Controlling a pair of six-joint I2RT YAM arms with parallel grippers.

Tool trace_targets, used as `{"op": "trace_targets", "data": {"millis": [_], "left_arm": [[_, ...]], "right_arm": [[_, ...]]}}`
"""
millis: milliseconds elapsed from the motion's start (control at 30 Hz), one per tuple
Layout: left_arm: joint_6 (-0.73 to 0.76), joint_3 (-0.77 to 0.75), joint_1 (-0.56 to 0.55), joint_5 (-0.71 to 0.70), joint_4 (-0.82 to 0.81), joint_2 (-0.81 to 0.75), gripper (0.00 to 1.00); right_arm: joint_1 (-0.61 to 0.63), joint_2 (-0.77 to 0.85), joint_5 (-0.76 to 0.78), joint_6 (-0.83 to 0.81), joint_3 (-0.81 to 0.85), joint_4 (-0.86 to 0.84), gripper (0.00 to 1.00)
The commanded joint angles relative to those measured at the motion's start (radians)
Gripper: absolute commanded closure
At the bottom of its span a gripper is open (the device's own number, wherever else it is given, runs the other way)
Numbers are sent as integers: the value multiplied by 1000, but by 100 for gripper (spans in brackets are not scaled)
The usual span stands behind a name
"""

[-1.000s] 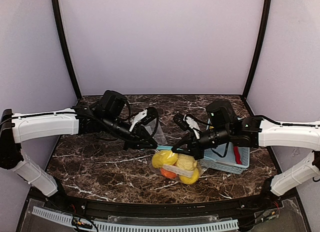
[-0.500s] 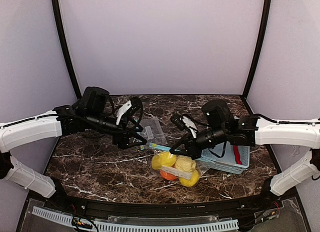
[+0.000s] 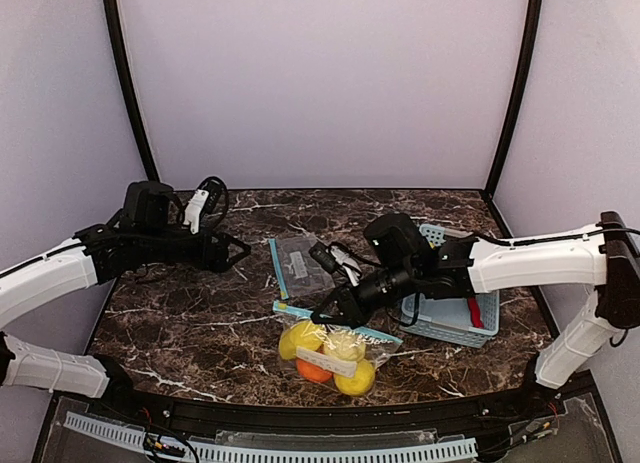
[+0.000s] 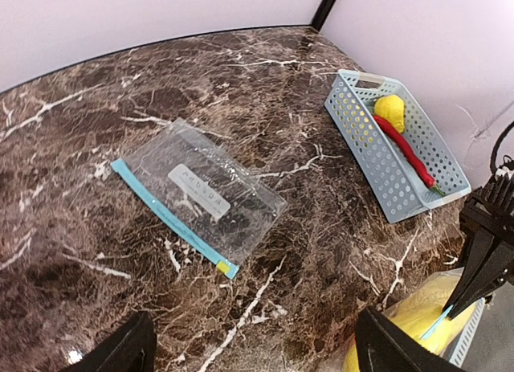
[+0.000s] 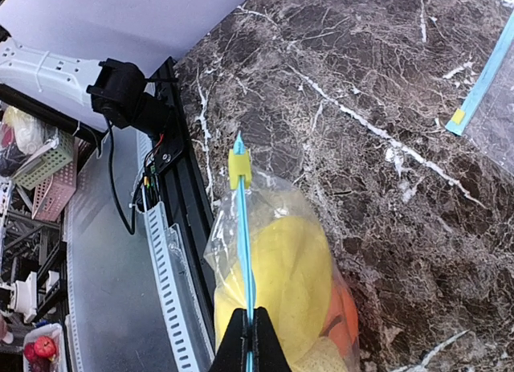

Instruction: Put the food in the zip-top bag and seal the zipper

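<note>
R gripper (image 5: 249, 317) pinching zipper (image 5: 244, 251), bag label (image 3: 325, 361) illegible

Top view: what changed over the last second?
Left gripper opened and withdrew left, off the filled bag. Right gripper, still shut on the zipper, moved left, dragging the bag along. Basket and empty bag stayed put.

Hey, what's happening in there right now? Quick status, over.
Left gripper open, empty. Right gripper shut on zipper of filled bag. Chili, one yellow piece in basket. Spare empty bag alongside.
</note>
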State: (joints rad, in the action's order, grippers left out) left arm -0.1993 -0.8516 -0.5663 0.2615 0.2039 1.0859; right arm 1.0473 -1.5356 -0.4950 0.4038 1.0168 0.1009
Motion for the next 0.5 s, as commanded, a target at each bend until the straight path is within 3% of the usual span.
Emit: {"op": "trace_targets", "data": {"millis": [0,133,467], "left_arm": [[-208,100,4,-90,-88,-41,14],[-297,157,5,-105,-148,-37,14],[-357,162,4,-108,-200,48,14]], "right_arm": [[-13,-56,57,50,8,4,100],[-34,-87,129,58,9,79,98],[-49,-114,275,75,26,197,69]]}}
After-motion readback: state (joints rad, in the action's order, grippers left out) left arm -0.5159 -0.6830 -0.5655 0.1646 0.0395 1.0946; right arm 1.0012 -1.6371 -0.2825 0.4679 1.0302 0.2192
